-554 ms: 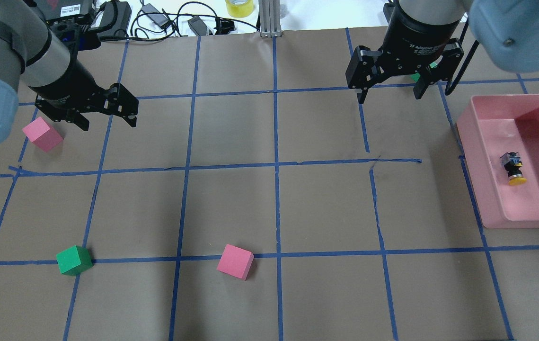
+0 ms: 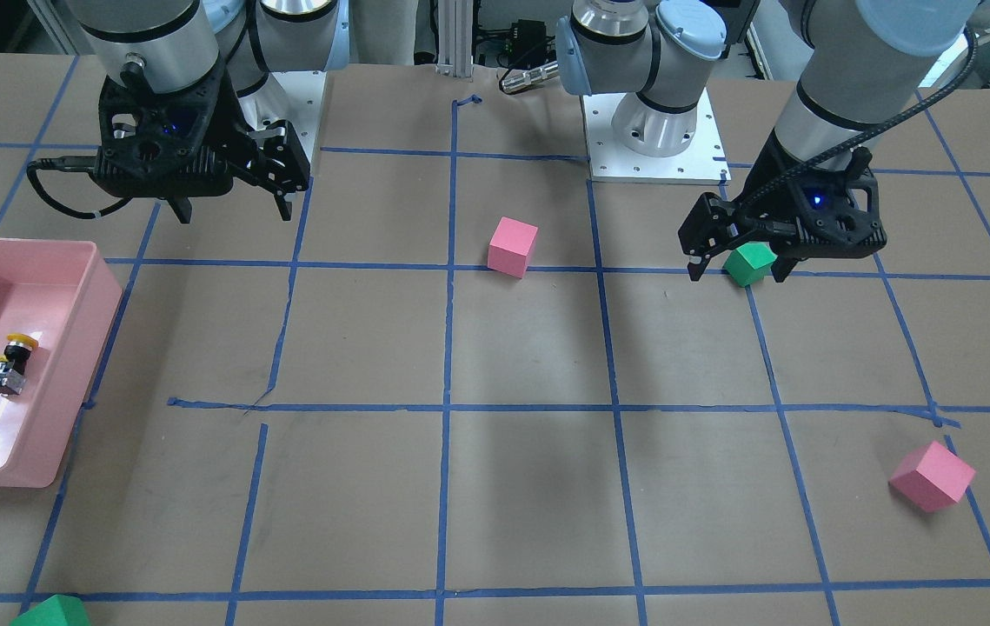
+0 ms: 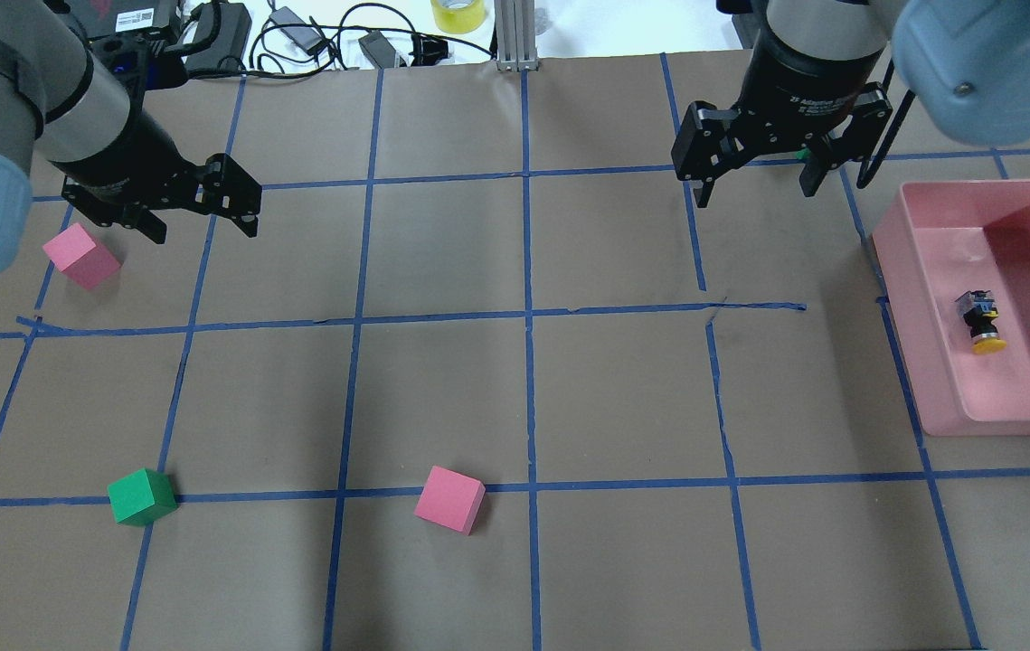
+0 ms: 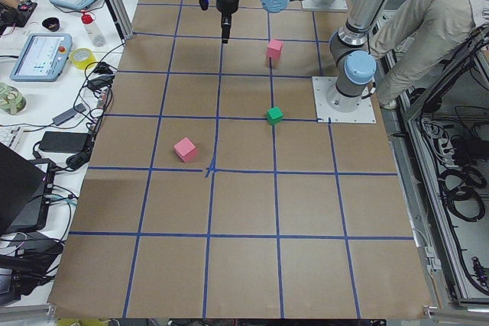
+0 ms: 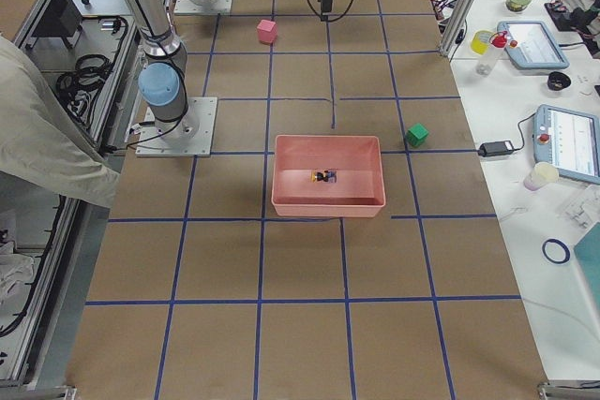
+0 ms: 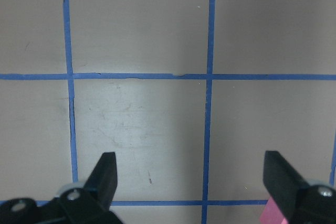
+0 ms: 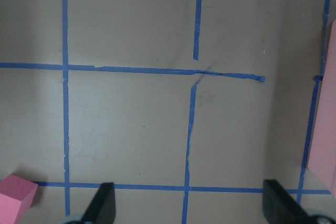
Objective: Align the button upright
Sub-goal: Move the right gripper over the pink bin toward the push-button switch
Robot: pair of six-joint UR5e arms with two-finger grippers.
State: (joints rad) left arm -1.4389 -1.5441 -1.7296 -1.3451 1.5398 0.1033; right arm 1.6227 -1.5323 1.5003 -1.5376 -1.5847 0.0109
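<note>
The button (image 3: 982, 321) lies on its side inside the pink bin (image 3: 917, 353), with its yellow cap toward the near edge and its grey base toward the far one. It also shows in the front view (image 2: 9, 363) and the right side view (image 5: 325, 176). My right gripper (image 3: 757, 190) is open and empty. It hovers over the table left of the bin and beyond the button, well apart from it (image 2: 234, 211). My left gripper (image 3: 204, 231) is open and empty at the far left, beside a pink cube (image 3: 80, 256).
A green cube (image 3: 142, 496) and a second pink cube (image 3: 449, 499) sit near the front. Another green cube (image 2: 51, 613) lies beyond the right gripper. The right wrist view shows the bin's wall (image 7: 325, 129) at its right edge. Cables and tape lie past the far edge.
Both grippers have barely moved and stay open. The button and the cubes have not moved.
</note>
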